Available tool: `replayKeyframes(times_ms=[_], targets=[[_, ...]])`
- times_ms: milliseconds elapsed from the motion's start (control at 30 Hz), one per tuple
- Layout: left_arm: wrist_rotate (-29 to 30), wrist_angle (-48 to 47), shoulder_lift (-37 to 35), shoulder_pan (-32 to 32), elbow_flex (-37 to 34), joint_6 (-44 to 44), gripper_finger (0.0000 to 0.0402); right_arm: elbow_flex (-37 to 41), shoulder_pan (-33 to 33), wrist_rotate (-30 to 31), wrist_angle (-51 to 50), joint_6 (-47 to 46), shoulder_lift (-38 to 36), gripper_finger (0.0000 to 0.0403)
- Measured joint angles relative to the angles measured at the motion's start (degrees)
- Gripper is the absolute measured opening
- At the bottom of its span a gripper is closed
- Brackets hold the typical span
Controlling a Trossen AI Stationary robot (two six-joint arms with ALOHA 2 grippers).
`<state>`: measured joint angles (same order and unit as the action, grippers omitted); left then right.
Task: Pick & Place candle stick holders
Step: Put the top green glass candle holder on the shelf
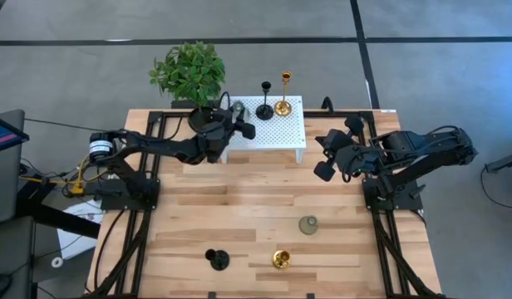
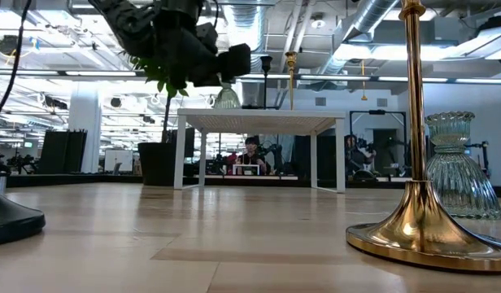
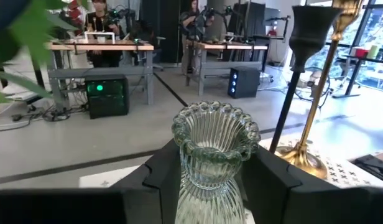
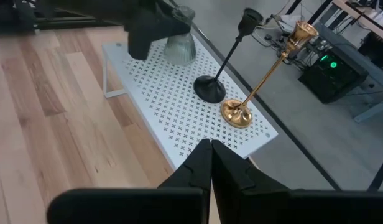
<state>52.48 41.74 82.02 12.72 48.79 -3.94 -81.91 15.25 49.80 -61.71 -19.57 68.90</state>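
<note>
Placing a squat grey-green ribbed glass candle stick holder (image 3: 213,155) on the white perforated metal shelf (image 1: 277,133) at upper centre of the high view; pinched between the jaws of the left gripper (image 1: 227,116), at the shelf's left end, whether touching down or just above cannot be told. Next, by judgement: lowering until the base sits flat, spreading the jaws, drawing back without tipping the glass.

Already standing on the shelf: a slim black candle stick holder (image 1: 265,104) and a tall shiny gold candle stick holder (image 1: 283,100), close together, right of the gripper and near enough to be knocked on withdrawal. Just beside the gripper's left, a black pot with a green leafy plant (image 1: 189,73), crowding that side.

Waiting at right centre, the right gripper (image 1: 324,158), jaws pressed together, empty.

Lower in the frame, on the light wooden table (image 1: 239,216): a second grey-green holder (image 1: 308,224), a second gold holder (image 1: 280,259), a second black holder (image 1: 216,260), all well apart.
</note>
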Motion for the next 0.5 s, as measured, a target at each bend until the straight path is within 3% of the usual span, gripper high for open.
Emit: replayKeyframes(times_ms=[233,500], targets=[[-0.35,-0.20,4.63,0.95,3.07,0.61,0.0138,0.00,0.02,1.11,0.64,0.00,0.02,0.0000],[5.12,0.09,4.83,1.32,3.11,3.04,0.0138,0.00,0.04,1.28,0.68,0.00,0.02,0.0000]])
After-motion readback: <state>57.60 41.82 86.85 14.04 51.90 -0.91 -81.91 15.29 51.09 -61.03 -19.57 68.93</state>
